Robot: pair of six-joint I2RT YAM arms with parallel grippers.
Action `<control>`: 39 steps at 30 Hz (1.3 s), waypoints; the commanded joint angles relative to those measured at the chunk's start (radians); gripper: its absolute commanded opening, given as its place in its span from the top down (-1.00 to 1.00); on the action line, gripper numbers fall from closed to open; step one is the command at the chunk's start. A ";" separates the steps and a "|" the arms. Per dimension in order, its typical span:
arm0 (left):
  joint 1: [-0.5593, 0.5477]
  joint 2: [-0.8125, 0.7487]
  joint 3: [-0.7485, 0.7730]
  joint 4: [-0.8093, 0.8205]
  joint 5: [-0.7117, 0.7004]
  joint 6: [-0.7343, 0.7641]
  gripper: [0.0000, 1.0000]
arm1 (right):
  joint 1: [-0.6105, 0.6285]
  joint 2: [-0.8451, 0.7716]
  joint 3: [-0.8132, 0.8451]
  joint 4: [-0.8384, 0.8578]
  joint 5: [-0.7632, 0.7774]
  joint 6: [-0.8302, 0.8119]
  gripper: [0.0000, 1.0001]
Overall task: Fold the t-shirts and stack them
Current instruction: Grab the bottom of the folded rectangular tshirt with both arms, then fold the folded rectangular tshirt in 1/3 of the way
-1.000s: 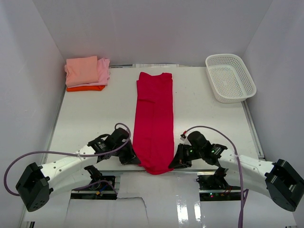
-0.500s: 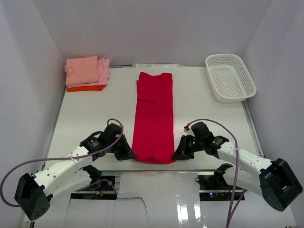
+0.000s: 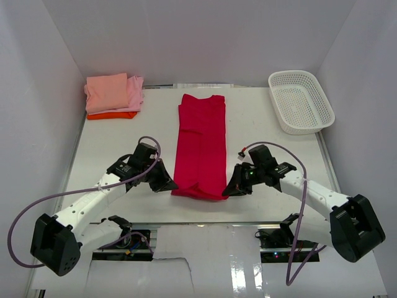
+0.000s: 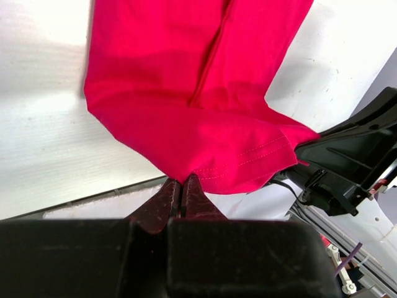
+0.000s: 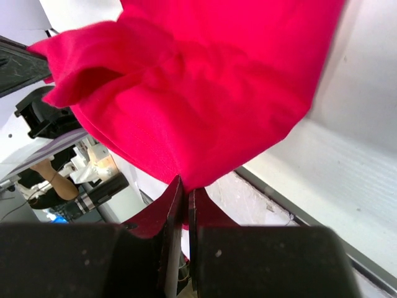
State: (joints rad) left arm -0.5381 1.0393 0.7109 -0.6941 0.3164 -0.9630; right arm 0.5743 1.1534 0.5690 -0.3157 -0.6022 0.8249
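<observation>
**Inspection: crimson shirt held at near hem by 2 grippers**

1 large plain crimson-red cloth t-shirt (image 3: 200,143) is laid as a long narrow strip down the middle of the white table (image 3: 118,155), with the collar at the far end and the hem at the near end. A lengthwise crease is seen along the middle of the strip. Most of the garment is flat on the table. The near end is gathered into a loose fold between the 2 arms.

The left gripper (image 4: 181,183) is closed to a hairline gap on the left near corner of the hem. In the left wrist view, cloth is pinched between its fingertips, and a stitched hem line is visible just beyond them. The right gripper (image 5: 184,184) is likewise closed on the right near corner, and in the right wrist view the fabric is bunched and rumpled above its tips. Both grippers are raised above the table, a little back from its near edge.

At the far left corner, 3 folded shirts are stacked: a salmon-pink folded shirt (image 3: 107,92) on top, a light pink folded shirt (image 3: 136,93) showing at its right side, and an orange folded shirt (image 3: 111,115) showing underneath at the near edge. The stack is well apart from the crimson garment.

A white plastic lattice basket (image 3: 301,101) is placed at the far right corner.
</observation>
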 commanded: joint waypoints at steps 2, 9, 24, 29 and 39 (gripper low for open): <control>0.033 0.016 0.056 0.030 0.030 0.058 1.00 | -0.031 0.038 0.092 -0.046 -0.028 -0.072 0.85; 0.090 0.074 0.099 0.056 0.064 0.095 1.00 | -0.074 0.101 0.169 -0.075 -0.047 -0.119 0.85; 0.185 0.266 0.248 0.090 0.119 0.178 1.00 | -0.149 0.247 0.322 -0.115 -0.087 -0.194 0.85; 0.221 0.323 0.292 0.102 0.144 0.201 1.00 | -0.180 0.313 0.390 -0.135 -0.100 -0.222 0.85; 0.254 0.464 0.436 0.099 0.142 0.241 1.00 | -0.220 0.446 0.526 -0.174 -0.130 -0.276 0.85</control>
State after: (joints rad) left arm -0.2955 1.4971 1.0866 -0.6147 0.4538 -0.7490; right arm 0.3668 1.5791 1.0344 -0.4618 -0.6987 0.5873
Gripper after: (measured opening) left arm 0.040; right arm 0.086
